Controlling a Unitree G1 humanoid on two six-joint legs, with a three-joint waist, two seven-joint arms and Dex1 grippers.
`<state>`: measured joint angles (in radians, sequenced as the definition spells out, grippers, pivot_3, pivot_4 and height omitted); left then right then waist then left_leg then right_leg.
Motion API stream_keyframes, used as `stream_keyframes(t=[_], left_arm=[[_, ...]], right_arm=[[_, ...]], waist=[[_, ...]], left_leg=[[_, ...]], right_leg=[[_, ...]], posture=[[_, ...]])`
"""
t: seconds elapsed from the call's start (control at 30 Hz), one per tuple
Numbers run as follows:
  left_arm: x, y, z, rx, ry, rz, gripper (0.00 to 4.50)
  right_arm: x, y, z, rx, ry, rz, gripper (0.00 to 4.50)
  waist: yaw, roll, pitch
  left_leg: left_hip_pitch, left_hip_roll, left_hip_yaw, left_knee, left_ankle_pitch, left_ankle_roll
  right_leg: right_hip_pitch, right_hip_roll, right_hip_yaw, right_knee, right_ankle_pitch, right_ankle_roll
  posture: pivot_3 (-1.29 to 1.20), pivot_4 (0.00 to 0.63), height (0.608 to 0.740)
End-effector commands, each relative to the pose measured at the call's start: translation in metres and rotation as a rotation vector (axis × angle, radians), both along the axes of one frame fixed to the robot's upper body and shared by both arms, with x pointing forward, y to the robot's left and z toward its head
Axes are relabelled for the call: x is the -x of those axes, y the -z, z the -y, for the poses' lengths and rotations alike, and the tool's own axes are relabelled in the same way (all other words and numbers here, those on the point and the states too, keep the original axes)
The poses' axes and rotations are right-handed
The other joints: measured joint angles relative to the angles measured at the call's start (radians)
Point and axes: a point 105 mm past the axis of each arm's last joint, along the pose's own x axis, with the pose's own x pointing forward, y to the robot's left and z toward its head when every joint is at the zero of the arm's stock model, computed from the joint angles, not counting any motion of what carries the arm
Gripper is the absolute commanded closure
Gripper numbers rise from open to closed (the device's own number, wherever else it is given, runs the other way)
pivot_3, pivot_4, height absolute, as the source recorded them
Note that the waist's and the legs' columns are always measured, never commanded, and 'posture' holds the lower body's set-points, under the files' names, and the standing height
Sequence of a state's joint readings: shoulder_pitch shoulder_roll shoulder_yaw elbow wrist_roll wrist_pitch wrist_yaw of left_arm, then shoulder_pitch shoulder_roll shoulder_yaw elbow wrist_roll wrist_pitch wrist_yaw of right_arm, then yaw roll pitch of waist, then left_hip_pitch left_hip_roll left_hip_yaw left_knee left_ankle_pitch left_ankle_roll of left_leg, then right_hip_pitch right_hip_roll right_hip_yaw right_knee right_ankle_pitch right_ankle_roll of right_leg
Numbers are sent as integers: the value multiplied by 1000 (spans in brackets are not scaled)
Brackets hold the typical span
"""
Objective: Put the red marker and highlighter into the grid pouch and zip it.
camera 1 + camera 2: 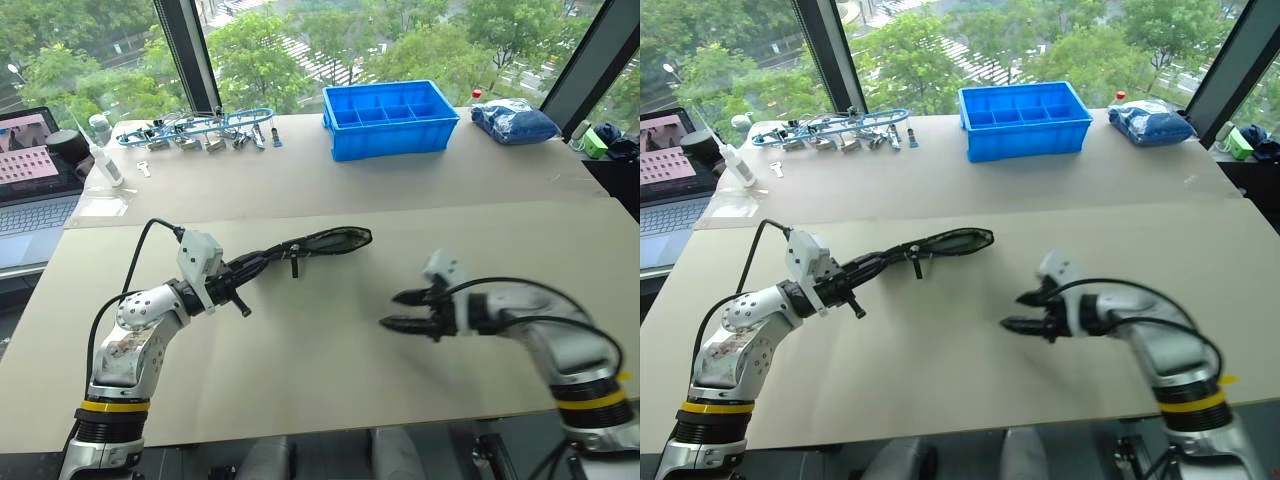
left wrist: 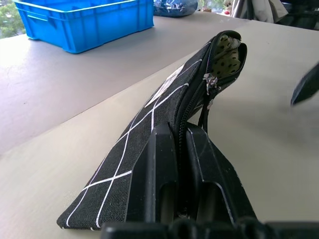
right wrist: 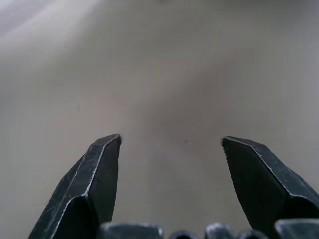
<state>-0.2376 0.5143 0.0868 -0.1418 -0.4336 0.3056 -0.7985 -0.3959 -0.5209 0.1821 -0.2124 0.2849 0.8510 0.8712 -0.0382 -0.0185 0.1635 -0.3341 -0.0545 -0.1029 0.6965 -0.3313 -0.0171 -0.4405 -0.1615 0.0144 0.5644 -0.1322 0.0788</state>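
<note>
Left gripper (image 2: 182,144) of mine is clamping the grid pouch (image 1: 320,242) aloft over the table (image 1: 330,350), mouth partly unzipped; right gripper (image 1: 405,310) is hanging wide, empty; risk: pouch sagging or slipping while zipping

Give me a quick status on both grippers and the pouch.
Left gripper shut on the grid pouch, holding it up off the table. Right gripper open, empty. Pouch mouth unzipped at the far end. Nothing between them.
</note>
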Motion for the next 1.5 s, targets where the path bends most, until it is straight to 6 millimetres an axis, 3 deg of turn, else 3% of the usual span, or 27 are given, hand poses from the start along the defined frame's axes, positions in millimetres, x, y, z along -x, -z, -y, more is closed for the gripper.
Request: stream_keyframes(t=[0.03, 0.3, 0.6, 0.7, 0.8, 0.93, 1.0, 1.1, 1.23, 1.5], left_arm=[[1, -12, 3, 5, 18, 44, 4500], [5, -11, 5, 5, 19, 40, 4500], [9, -8, 4, 6, 9, 32, 4500], [10, -8, 4, 7, 8, 32, 4500], [10, -8, 4, 8, 5, 33, 4500], [9, -8, 3, 7, 1, 33, 4500], [9, -8, 3, 7, -1, 34, 4500], [7, -9, 2, 7, -4, 36, 4500], [7, -9, 1, 7, -7, 37, 4500], [6, -9, 0, 6, -5, 35, 4500]], right_arm=[[-22, -8, -30, -9, 50, 83, 936], [-34, -29, -98, -119, -15, 102, 936], [-44, -52, -119, -186, -23, 117, 936], [-48, -52, -116, -181, -10, 126, 1585], [-50, -53, -111, -180, -10, 132, 2678], [-50, -54, -100, -183, -7, 134, 4055], [-50, -54, -92, -182, 1, 134, 4484], [-52, -54, -74, -170, 34, 127, 4484], [-54, -54, -36, -135, 107, 135, 4484], [-63, -54, 67, -5, 338, 196, 4484]], waist=[[-3, 0, 0], [-2, 0, 0], [-7, 0, 0], [-8, 0, 0], [-8, 0, 0], [-8, 0, 0], [-8, 0, 0], [-7, 0, 0], [-5, 0, 0], [-2, 0, 0]], left_leg=[[0, 0, 0, 0, 0, -1], [-1, 0, -2, 0, 4, -8], [-3, 0, -1, -1, 5, -8], [-3, 0, -1, -1, 5, -8], [-3, 0, 0, -1, 5, -8], [-3, 0, 0, -1, 5, -8], [-3, 0, 0, -1, 5, -8], [-4, 0, 0, -1, 5, -8], [-4, 0, 0, -1, 5, -8], [-4, 0, 2, -1, 3, -5]], right_leg=[[0, 1, 0, 0, 1, -1], [-2, 1, -1, 6, 1, -1], [-10, 1, -1, 12, 1, -1], [-12, 1, 0, 13, 1, -2], [-13, 1, 0, 13, 1, -2], [-13, 1, 0, 13, 1, -2], [-13, 1, 0, 13, 1, -2], [-13, 1, 0, 13, 1, -2], [-13, 1, 0, 13, 1, -2], [-12, 0, 0, 12, 1, -2]], posture=[[0, 150, 740], [0, 150, 740], [0, 150, 740], [0, 150, 740], [0, 150, 740], [0, 150, 740], [0, 150, 740], [0, 150, 740], [0, 150, 740], [0, 150, 740]])
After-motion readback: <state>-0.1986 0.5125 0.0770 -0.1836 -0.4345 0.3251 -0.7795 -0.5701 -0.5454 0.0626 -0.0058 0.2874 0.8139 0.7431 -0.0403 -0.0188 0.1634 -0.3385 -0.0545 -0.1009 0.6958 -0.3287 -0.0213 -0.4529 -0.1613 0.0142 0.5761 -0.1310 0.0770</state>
